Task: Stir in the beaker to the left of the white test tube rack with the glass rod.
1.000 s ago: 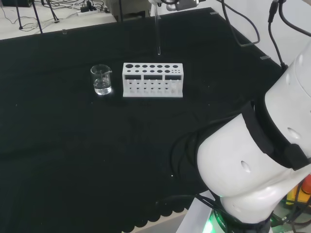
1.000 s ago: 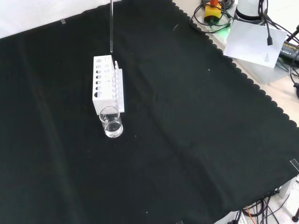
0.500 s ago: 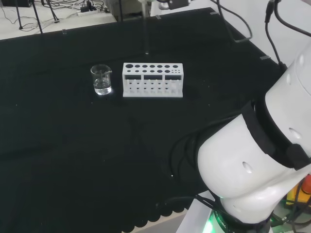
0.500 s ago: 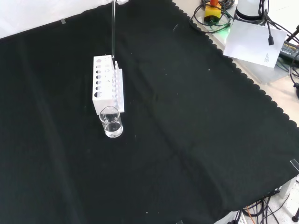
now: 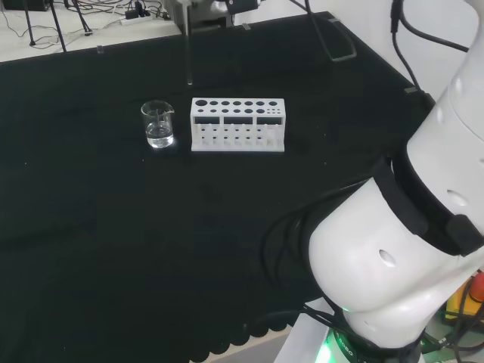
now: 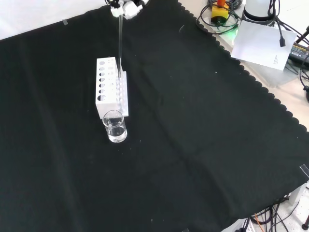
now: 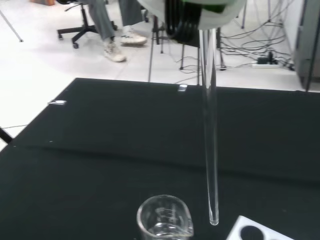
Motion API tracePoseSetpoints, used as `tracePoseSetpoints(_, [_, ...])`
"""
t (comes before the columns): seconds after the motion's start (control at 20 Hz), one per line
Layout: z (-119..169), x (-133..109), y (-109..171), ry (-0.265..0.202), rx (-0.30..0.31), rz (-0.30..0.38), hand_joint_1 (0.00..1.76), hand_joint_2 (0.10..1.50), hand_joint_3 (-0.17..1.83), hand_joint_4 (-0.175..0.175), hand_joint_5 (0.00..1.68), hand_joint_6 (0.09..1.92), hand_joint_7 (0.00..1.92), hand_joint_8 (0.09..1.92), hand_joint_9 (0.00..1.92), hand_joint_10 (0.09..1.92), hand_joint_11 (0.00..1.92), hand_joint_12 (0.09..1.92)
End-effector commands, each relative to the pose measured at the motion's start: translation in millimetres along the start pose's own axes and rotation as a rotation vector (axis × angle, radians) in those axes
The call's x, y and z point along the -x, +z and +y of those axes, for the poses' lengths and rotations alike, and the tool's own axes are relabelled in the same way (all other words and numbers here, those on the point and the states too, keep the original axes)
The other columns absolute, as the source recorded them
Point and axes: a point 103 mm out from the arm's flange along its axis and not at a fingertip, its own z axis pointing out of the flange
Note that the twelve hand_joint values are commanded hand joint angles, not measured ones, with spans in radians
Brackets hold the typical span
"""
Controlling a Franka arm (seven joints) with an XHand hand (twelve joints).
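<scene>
The black and white hand point(image 6: 126, 7) pinches the clear glass rod point(image 6: 119, 43) in its fingers, hanging upright above the white test tube rack point(image 5: 237, 124). The small clear glass beaker point(image 5: 157, 124), holding a little clear liquid, stands just beside the rack's end, mid-desk.

Black cloth point(image 6: 203, 145); paper sheet point(image 6: 263, 44).

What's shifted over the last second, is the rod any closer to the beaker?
Yes. The glass rod, hanging upright from the hand, has travelled left in the head view, from above the white test tube rack toward the beaker. It is not in the beaker yet. Beaker and rack have not moved.
</scene>
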Motion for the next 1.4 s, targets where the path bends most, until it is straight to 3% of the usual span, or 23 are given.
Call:
tracePoseSetpoints(0.05, [26.5, -35.0, 12.1, -0.096, -0.016, 0.023, 1.29, 0.85, 0.48, -0.175, 1.04, 0.71, 1.10, 1.22, 1.66, 0.95, 1.35, 1.01])
tracePoseSetpoints(0.1, [28.5, -35.8, 14.3, -0.068, -0.036, 0.006, 1.29, 0.85, 0.48, -0.175, 1.04, 0.71, 1.10, 1.22, 1.67, 0.95, 1.35, 1.01])
tracePoseSetpoints(0.15, [32.2, -38.6, 16.7, -0.072, -0.044, 0.002, 1.29, 0.85, 0.48, -0.175, 1.04, 0.71, 1.10, 1.22, 1.67, 0.95, 1.35, 1.01])
tracePoseSetpoints(0.45, [54.0, -49.5, 31.4, -0.133, -0.029, 0.037, 1.29, 0.85, 0.48, -0.175, 1.04, 0.71, 1.09, 1.22, 1.67, 0.95, 1.35, 1.02])
tracePoseSetpoints(0.9, [74.6, -40.8, 60.4, -0.176, -0.045, 0.053, 1.29, 0.86, 0.47, -0.175, 1.04, 0.71, 1.09, 1.22, 1.67, 0.95, 1.35, 1.01])
tracePoseSetpoints(1.4, [91.7, -31.9, 90.5, -0.170, -0.082, 0.068, 1.29, 0.86, 0.46, -0.175, 1.04, 0.71, 1.09, 1.22, 1.67, 0.95, 1.35, 1.02])
